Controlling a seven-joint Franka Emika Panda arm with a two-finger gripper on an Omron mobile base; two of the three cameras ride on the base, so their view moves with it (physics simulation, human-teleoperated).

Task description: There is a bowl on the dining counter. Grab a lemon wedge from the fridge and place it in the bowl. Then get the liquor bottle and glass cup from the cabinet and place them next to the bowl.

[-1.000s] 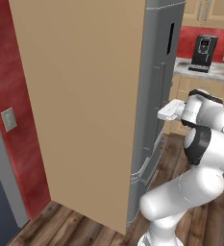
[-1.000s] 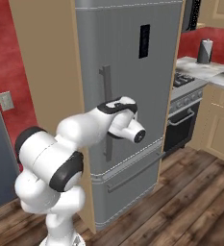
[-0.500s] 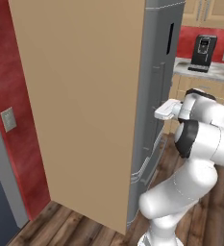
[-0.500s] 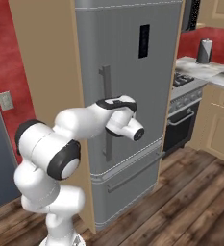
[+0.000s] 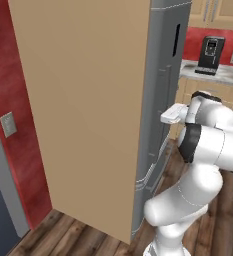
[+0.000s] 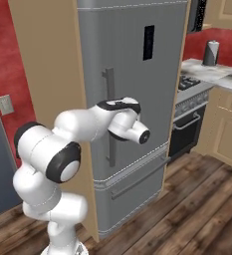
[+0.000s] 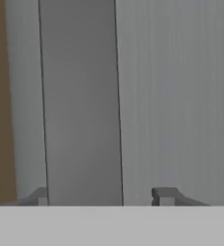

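Observation:
The tall grey fridge stands shut, with its long vertical bar handle on the upper door. My gripper is at that handle, one fingertip on each side of the bar. The left fingertip sits at the bar's left edge, and the right fingertip stands apart from the bar with a gap between them. The jaws are open around the handle. In the left base view the hand presses up against the fridge front. The lemon wedge, bowl, dining counter, liquor bottle and glass cup are out of view.
A tall tan side panel flanks the fridge on the left, by a red wall. To the right are a stove, a counter with a coffee machine and a paper towel roll. Wood floor lies open on the right.
The arm has drawn in closer to the fridge front, and the hand has settled at the door handle. The fridge door stays shut.

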